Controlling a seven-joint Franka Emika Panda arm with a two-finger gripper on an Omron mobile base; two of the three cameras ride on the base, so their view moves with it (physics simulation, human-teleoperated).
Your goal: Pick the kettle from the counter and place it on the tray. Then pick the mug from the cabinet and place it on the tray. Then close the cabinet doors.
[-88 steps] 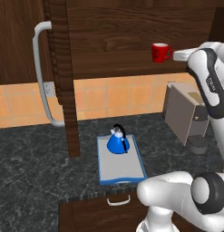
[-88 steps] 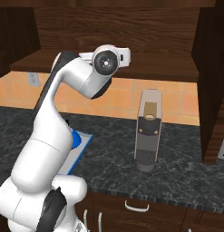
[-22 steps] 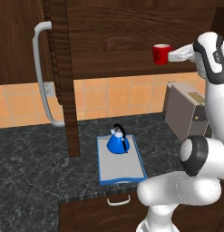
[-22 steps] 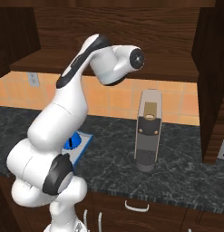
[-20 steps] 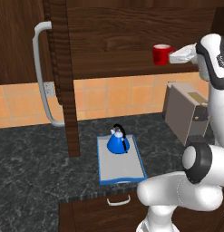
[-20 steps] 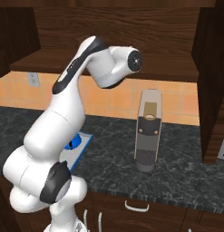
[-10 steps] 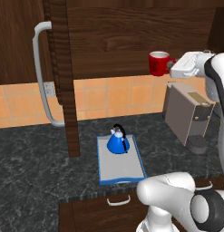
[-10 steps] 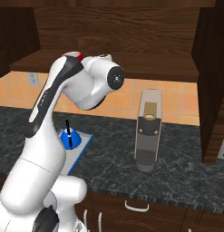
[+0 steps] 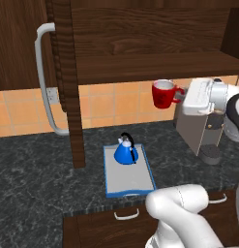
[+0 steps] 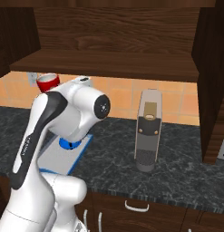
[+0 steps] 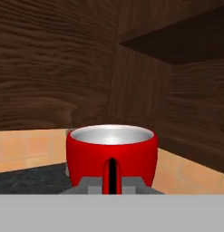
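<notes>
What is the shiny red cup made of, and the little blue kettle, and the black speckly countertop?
The glossy red mug looks like glazed ceramic, since it is shiny outside with a pale smooth inside. The squat bright-blue kettle could be enamelled metal or plastic; its even colour leaves that open. The dark marbled counter looks like polished stone, with pale veins running through it.

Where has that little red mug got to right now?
In the left base view the mug hangs in mid-air, held by its handle in the end effector, just below the cabinet and above the counter, up and right of the kettle on the tray.
</notes>
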